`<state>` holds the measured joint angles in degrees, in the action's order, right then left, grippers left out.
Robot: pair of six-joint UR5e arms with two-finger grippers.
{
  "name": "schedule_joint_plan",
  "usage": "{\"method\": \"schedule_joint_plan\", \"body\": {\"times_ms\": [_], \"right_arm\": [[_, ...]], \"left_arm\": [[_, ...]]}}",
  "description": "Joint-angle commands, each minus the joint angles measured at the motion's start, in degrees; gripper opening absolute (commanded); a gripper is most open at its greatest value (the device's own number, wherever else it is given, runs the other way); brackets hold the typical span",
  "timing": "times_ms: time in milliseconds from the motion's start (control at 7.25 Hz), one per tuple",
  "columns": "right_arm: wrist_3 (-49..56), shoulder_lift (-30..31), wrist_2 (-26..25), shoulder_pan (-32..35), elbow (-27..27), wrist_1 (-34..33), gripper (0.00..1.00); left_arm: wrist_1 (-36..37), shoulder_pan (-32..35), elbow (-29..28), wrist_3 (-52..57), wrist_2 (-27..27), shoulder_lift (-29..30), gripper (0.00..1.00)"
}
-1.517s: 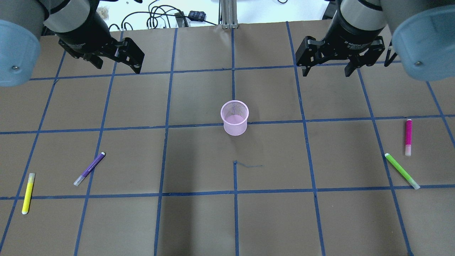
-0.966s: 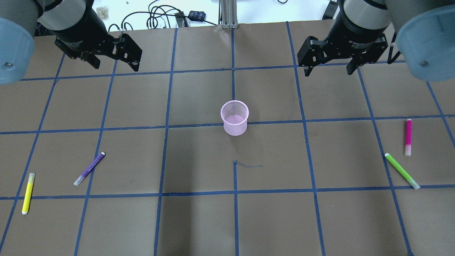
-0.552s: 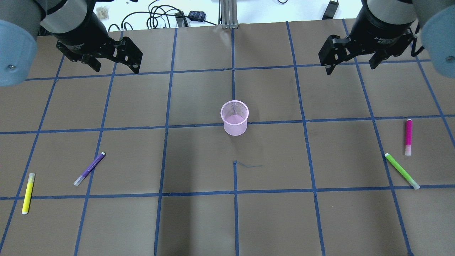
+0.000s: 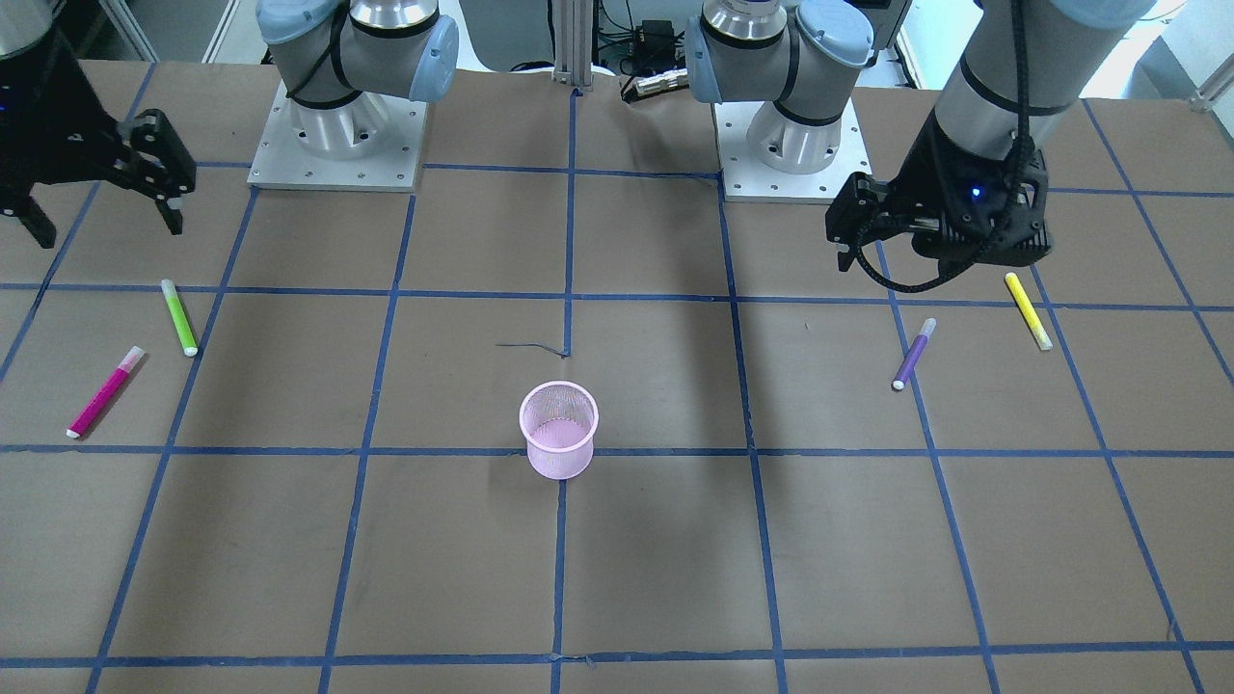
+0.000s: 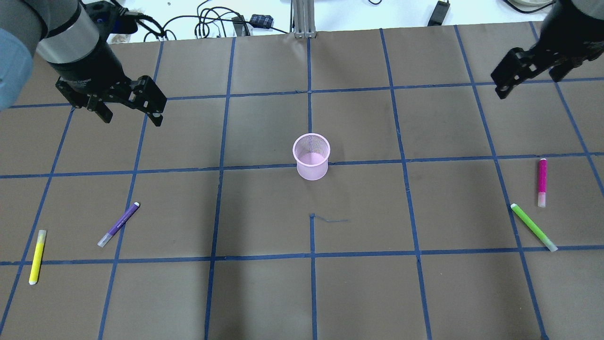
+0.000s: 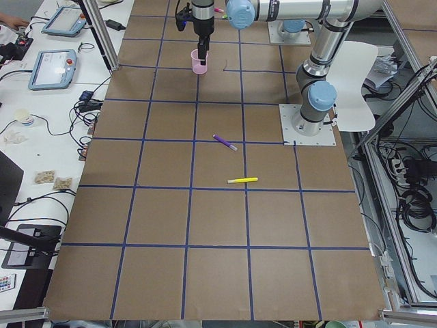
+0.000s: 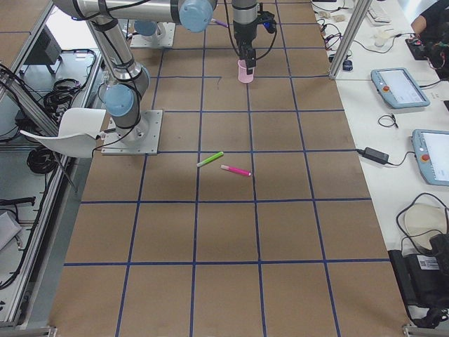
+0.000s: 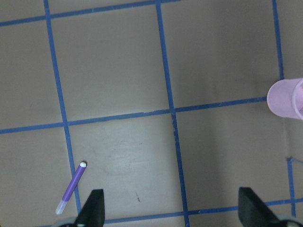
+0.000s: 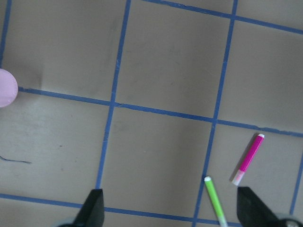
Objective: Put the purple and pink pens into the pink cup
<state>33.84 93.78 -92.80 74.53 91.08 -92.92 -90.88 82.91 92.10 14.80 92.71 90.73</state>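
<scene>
The pink mesh cup [image 5: 311,157] stands upright at the table's middle and looks empty. The purple pen [image 5: 118,224] lies flat on the left half; it also shows in the left wrist view [image 8: 71,187]. The pink pen [image 5: 542,182] lies flat on the right half; it also shows in the right wrist view [image 9: 248,158]. My left gripper [image 5: 132,117] is open and empty, in the air behind the purple pen. My right gripper [image 5: 527,85] is open and empty, in the air behind the pink pen, well in from the table's right edge.
A yellow pen [image 5: 37,256] lies at the far left, beside the purple pen. A green pen [image 5: 533,227] lies close to the pink pen's white end. Cables [image 5: 212,23] lie beyond the table's far edge. The two arm bases [image 4: 337,135] stand on the robot's side.
My right gripper has moved well to the right, toward the pink pen's side. My left gripper has moved left and a little nearer the purple pen. Pens and cup have not moved.
</scene>
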Motion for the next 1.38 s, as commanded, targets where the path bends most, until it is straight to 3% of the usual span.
{"method": "schedule_joint_plan", "body": {"times_ms": [0, 276, 552, 828, 966, 1241], "right_arm": [[31.39, -0.44, 1.04, -13.99, 0.5, 1.51, 1.0], [61.21, -2.8, 10.21, -25.7, 3.48, 0.9, 1.0], [92.18, -10.59, 13.51, -28.9, 2.88, 1.25, 1.0], [122.79, -19.38, 12.74, -29.79, 2.7, 0.55, 1.0], [133.13, -23.95, 12.82, -29.71, 2.27, -3.11, 1.0], [143.81, -27.59, 12.82, -28.49, 2.35, -6.63, 1.0]], "left_arm": [[-0.01, -6.58, 7.18, 7.6, 5.51, 2.59, 1.0], [8.74, -10.74, 11.59, 16.0, 7.22, 7.77, 1.0], [10.37, -11.1, 14.06, 17.54, 11.34, 11.9, 1.0], [17.09, -11.01, 15.73, 19.28, 13.03, 16.65, 1.0], [19.31, -11.45, 17.74, 22.26, 12.94, 17.54, 1.0], [21.16, -11.45, 18.2, 23.51, 12.59, 19.04, 1.0]]}}
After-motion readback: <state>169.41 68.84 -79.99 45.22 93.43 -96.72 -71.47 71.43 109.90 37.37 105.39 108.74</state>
